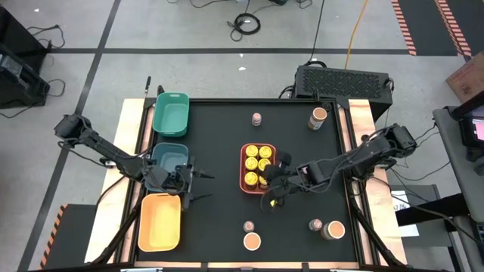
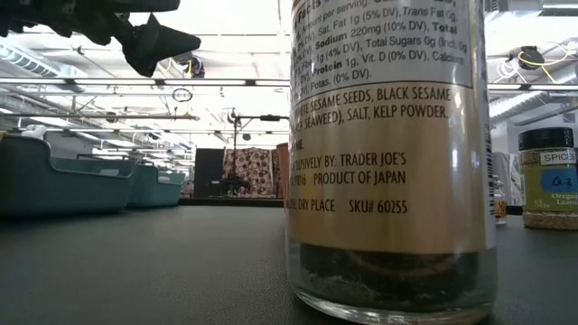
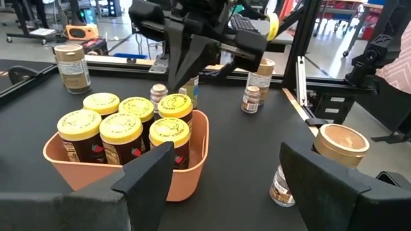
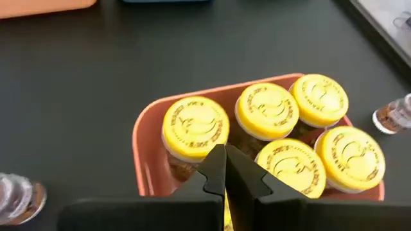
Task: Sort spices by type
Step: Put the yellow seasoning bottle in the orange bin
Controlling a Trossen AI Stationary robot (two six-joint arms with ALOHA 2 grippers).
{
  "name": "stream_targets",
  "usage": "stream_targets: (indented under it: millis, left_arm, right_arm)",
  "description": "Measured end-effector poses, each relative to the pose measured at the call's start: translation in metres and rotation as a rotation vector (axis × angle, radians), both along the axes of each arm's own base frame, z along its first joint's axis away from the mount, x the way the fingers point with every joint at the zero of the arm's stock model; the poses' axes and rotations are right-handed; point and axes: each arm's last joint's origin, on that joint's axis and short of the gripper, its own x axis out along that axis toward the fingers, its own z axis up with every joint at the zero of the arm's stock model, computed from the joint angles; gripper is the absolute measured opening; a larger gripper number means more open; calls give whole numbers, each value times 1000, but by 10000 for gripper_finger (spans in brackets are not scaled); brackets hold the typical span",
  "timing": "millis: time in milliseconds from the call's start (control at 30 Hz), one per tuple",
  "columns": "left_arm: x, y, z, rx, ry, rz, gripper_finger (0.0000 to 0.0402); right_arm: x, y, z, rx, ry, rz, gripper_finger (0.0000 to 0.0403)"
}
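Six yellow-lidded jars (image 1: 258, 157) are grouped in the coral tray (image 1: 243, 170) mid-surface. The right claw (image 1: 270, 194) is held shut, empty, beside one of them. The left claw (image 1: 198, 187) is spread, empty.
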Motion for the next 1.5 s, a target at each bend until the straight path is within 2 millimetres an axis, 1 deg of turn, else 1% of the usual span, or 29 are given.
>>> stream_targets:
  millis: [200, 333, 433, 567, 633, 833, 1500]
  left_arm:
    - [0, 0, 0, 2, 4, 1, 286]
    - [0, 0, 0, 1, 4, 1, 286]
    - [0, 0, 0, -4, 4, 2, 286]
    - [0, 0, 0, -5, 3, 2, 286]
    - [0, 0, 0, -5, 3, 2, 286]
    - [0, 0, 0, -4, 3, 5, 286]
    - [0, 0, 0, -4, 3, 6, 286]
  right_arm:
    - [-8, 14, -1, -23, -9, -32, 0]
    - [-12, 19, -1, -43, -20, -56, 0]
    - [-12, 19, -4, -38, -23, -64, 0]
    - [-16, 17, -16, -27, -15, -84, 0]
    - [-16, 19, -18, -27, -37, -81, 0]
    - [-17, 21, -18, -44, -46, -81, 0]
    - [-17, 18, -20, -32, -32, -100, 0]
